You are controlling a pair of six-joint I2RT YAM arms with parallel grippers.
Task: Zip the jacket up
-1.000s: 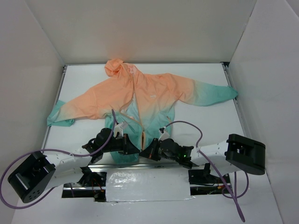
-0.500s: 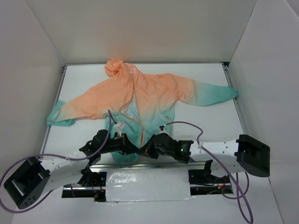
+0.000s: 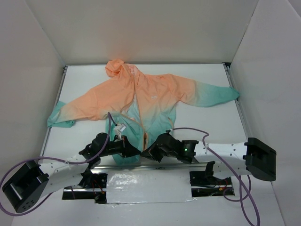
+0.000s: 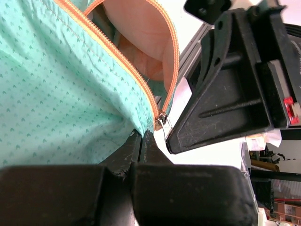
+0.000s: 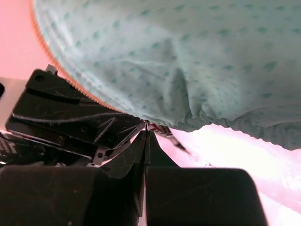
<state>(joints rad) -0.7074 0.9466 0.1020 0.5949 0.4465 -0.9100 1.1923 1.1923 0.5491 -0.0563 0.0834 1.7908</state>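
Note:
The jacket lies flat on the white table, peach hood at the far side and teal hem towards the arms. Its orange zipper is open at the bottom. My left gripper is shut on the teal hem beside the zipper's lower end; the left wrist view shows its tips pinching fabric just under the slider. My right gripper is shut right next to it, and its tips meet at the slider's pull under the hem. The two grippers almost touch.
White walls enclose the table on three sides. A metal rail with foil tape runs along the near edge between the arm bases. Purple cables loop over both arms. The jacket's sleeves reach far left and far right.
My right gripper has stayed at the zipper's bottom end and still sits against my left gripper. The right arm's rear link has swung right; the left arm's has dropped lower.

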